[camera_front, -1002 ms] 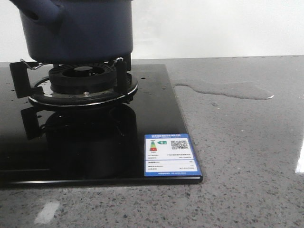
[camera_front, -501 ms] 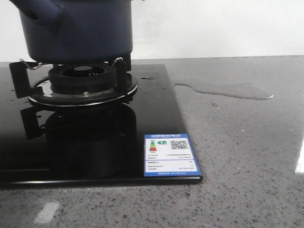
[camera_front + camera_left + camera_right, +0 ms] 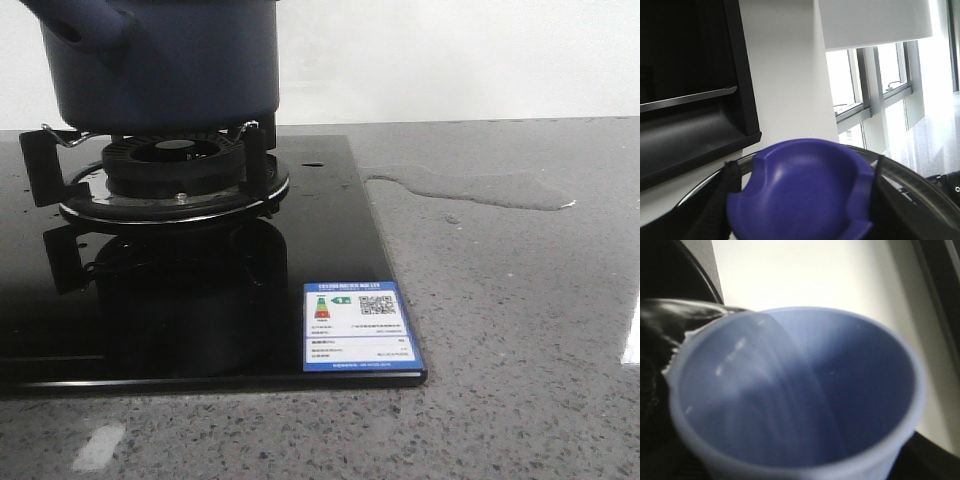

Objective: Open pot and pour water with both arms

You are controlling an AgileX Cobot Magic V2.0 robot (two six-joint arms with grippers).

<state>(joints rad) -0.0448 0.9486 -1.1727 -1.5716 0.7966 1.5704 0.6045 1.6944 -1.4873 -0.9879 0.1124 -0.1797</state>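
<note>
Dark navy-blue round pot (image 3: 165, 62) sits on black gas burner (image 3: 172, 178) of glossy black hob (image 3: 330, 240); top cropped, so I can't confirm lid state there. No change on front view across last second - pot static, water puddle (image 3: 470, 186) on grey speckled tabletop (image 3: 520, 330) same shape.

Left wrist: jaws clamped on blue lid knob (image 3: 802, 192), glass lid rim (image 3: 920, 182) around it, lifted toward wall.

Right wrist: light-blue plastic cup (image 3: 800, 400) fills view - appears held, jaws hidden, I cannot tell. Still has water; I judge pour under way.

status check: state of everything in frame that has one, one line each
pot: seated on the burner, top out of frame
burner: no flame visible
lid: off the pot, raised in the left gripper's view, knob gripped
cup: tilted, water inside, close in the right gripper's view
puddle: spilled on the counter
</note>
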